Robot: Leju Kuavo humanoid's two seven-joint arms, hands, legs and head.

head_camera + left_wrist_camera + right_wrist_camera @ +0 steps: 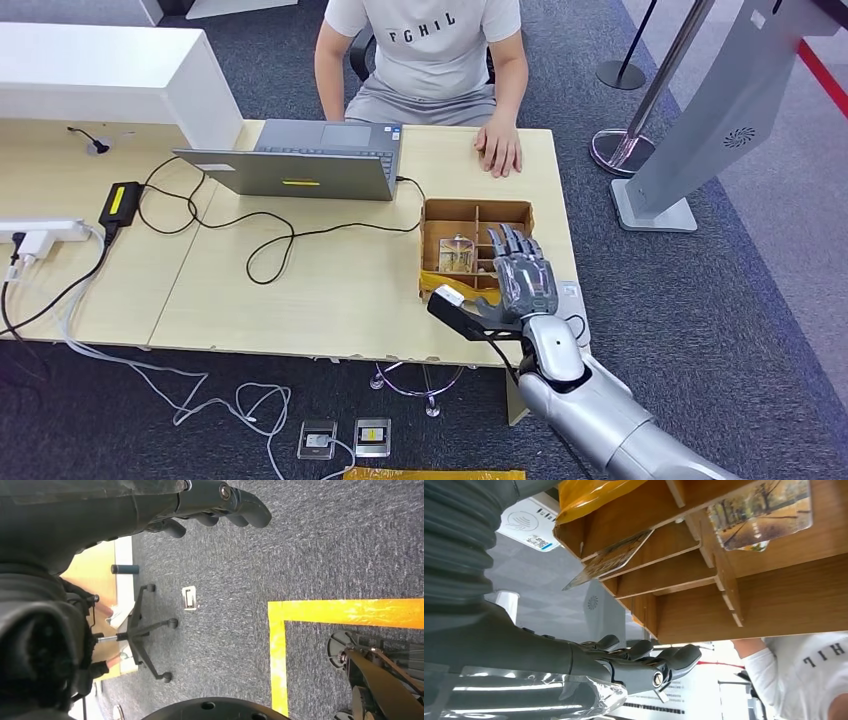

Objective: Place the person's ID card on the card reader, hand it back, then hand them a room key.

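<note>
Fingers spread and holding nothing, the right robot hand (520, 278) hovers over the wooden divided box (440, 212) at the tabletop (330, 290) edge. Room key cards (760, 516) stand in its compartments, and a white card reader (528, 524) lies just beside it. The left robot hand (210, 505) hangs above carpet, fingers extended, empty. A person's hand (498, 150) rests on the tabletop.

A reception or office counter: a pale wooden desk (330, 290) on grey carpet (740, 300), an open laptop (310, 160), trailing cables (260, 245), a power strip (40, 232), a divided wooden card box (475, 215), queue-barrier posts (625, 140), and a person (425, 60) seated opposite.
</note>
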